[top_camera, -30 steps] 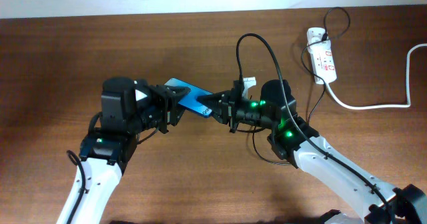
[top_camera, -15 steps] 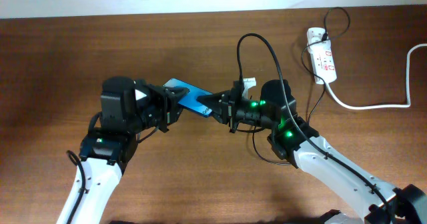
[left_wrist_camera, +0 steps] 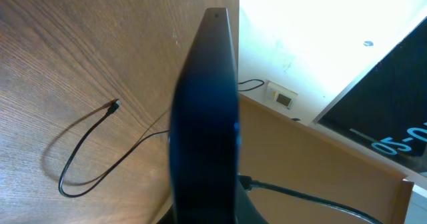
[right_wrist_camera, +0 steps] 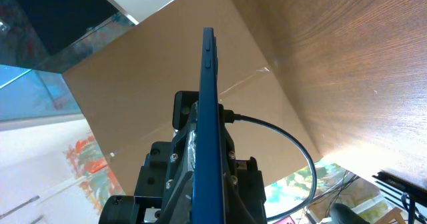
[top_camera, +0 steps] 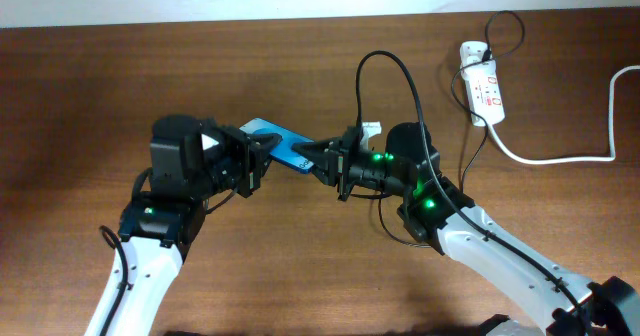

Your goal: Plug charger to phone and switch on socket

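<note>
The phone (top_camera: 283, 146), blue screen up, is held tilted above the table between both grippers. My left gripper (top_camera: 255, 161) is shut on its left end and my right gripper (top_camera: 322, 159) on its right end. The phone appears edge-on in the left wrist view (left_wrist_camera: 207, 117) and the right wrist view (right_wrist_camera: 207, 104). The charger's thin black cable (top_camera: 505, 14) loops from the socket (top_camera: 486, 91) at the back right and runs under my right arm. Its connector tip (left_wrist_camera: 116, 105) lies on the table, apart from the phone.
The socket's thick white cord (top_camera: 560, 159) curves along the right side of the table. A black camera cable (top_camera: 400, 71) arches over my right wrist. A brown cardboard panel (right_wrist_camera: 167, 57) stands beyond the table.
My right gripper has shifted slightly to the left with the phone's end. The left gripper and the phone have hardly moved.
</note>
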`<state>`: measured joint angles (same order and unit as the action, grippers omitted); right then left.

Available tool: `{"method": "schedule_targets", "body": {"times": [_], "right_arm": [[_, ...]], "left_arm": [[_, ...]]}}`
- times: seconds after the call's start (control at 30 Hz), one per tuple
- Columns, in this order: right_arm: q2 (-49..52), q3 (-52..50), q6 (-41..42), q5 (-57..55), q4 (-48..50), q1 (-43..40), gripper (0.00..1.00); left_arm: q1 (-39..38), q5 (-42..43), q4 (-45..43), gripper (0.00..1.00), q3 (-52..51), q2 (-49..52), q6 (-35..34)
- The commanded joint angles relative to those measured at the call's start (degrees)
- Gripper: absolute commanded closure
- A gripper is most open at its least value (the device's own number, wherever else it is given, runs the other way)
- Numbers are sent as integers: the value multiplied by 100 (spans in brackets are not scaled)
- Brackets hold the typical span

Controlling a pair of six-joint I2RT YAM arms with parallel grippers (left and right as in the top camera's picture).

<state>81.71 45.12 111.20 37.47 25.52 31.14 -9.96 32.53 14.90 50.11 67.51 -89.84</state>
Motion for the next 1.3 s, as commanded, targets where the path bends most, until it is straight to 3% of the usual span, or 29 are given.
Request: {"method": "schedule_targets", "body": {"times": [0.0, 0.23, 0.6, 0.93, 1.1, 1.27], "right_arm": [[-66, 85, -417, -44, 46, 111, 96], [-66, 85, -420, -44, 44, 109, 95], [-66, 85, -422, -44, -131, 109, 68], [-66, 85, -450, -44, -457, 109, 36], [-66, 85, -1115, -140, -1025, 109, 27], [-66, 85, -2131, -293, -1394, 109, 5]], "left_arm": [[0, -2, 9, 100, -15, 15, -286], [-2, 4, 13, 100, -15, 15, -337], [0, -48, 13, 100, -15, 15, -170], [348, -85, 114, 100, -15, 15, 1333], [942, 529, 415, 100, -15, 15, 2245], [1473, 1110, 975, 100, -15, 17, 3233]]}}
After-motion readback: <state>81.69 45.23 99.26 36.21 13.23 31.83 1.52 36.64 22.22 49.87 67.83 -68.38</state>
